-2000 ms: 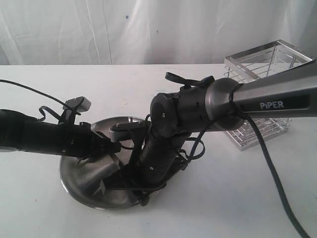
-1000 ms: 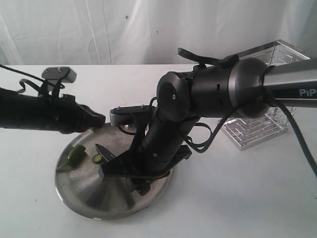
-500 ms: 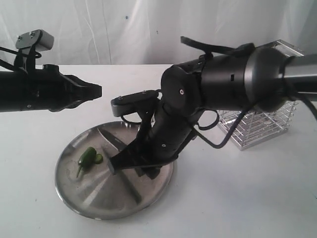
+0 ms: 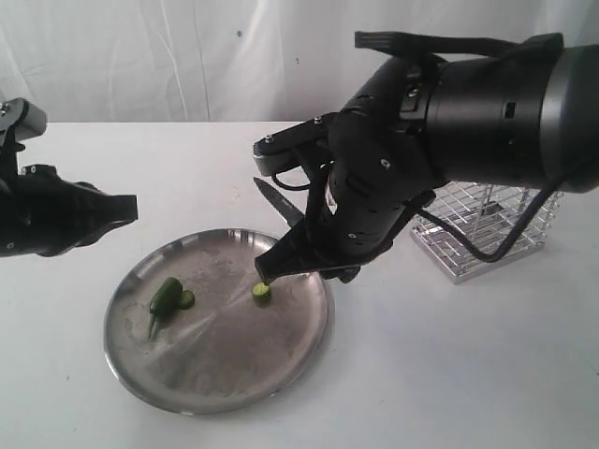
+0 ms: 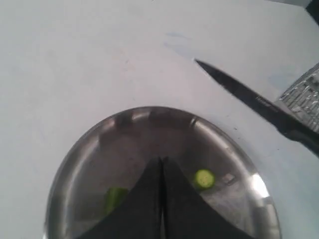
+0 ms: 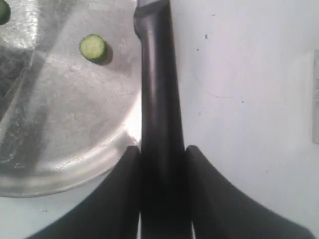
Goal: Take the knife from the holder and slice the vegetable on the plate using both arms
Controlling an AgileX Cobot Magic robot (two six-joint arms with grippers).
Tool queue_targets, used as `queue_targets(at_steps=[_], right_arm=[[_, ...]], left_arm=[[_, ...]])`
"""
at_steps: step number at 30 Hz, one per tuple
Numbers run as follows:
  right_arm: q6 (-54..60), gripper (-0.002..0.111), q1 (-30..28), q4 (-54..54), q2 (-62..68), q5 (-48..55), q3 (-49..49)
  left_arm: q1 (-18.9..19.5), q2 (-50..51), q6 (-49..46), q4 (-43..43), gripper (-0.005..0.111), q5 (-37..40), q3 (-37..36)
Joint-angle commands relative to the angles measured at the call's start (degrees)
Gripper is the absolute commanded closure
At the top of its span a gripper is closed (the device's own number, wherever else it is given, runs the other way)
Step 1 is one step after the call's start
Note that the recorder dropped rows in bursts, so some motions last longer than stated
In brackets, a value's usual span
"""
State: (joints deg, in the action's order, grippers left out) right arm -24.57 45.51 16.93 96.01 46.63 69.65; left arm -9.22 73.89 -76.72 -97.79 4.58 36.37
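The plate (image 4: 217, 360) lies at the front left of the table. On its left part rests the vegetable (image 4: 166, 296), with a cut slice (image 4: 186, 299) against it. A second slice (image 4: 261, 293) lies near the plate's right side. My right gripper (image 4: 273, 266) hangs high above the table, to the right of that slice, shut on the knife (image 4: 278, 203), whose blade points up and to the left. In the right wrist view the fingers (image 6: 130, 164) clamp the dark handle of the knife (image 6: 157, 74). My left gripper (image 4: 131, 208) is shut and empty, left of the plate and above the table.
The holder (image 4: 487, 229) stands behind my right arm, at the right of the table. A white curtain closes off the back. In the left wrist view the knife (image 5: 249, 97) hangs beyond the plate (image 5: 149, 129), with a slice (image 5: 204, 178) beside my shut gripper (image 5: 162, 159).
My left gripper has drawn back to the left, away from the plate. My right gripper has risen and shifted right with the knife, uncovering a slice on the plate's right side.
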Motion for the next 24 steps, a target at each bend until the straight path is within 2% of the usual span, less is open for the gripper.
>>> queue_targets(at_steps=[1, 7, 13, 16, 24], right_arm=[[1.32, 0.108, 3.2, 0.15, 2.09, -2.16, 0.22], [3.53, 0.108, 3.79, -16.25, 8.27, -12.42, 0.22], [4.32, 0.108, 3.79, -22.08, 13.45, -10.91, -0.53], [10.68, 0.108, 3.79, -26.71, 15.42, -12.18, -0.86], [11.92, 0.075, 3.79, -28.24, 15.43, -13.64, -0.86]], left_arm=[[-0.05, -0.53, 1.41, -2.15, 0.107, -4.58, -3.08], [-0.05, -0.53, 1.28, -2.14, 0.107, -4.58, -3.75], [-0.05, -0.53, 0.88, -2.15, 0.107, -4.58, -3.75], [-0.05, -0.53, 0.18, -1.72, 0.107, -3.0, -3.75], [-0.05, -0.53, 0.05, -1.72, 0.107, -3.02, -3.75]])
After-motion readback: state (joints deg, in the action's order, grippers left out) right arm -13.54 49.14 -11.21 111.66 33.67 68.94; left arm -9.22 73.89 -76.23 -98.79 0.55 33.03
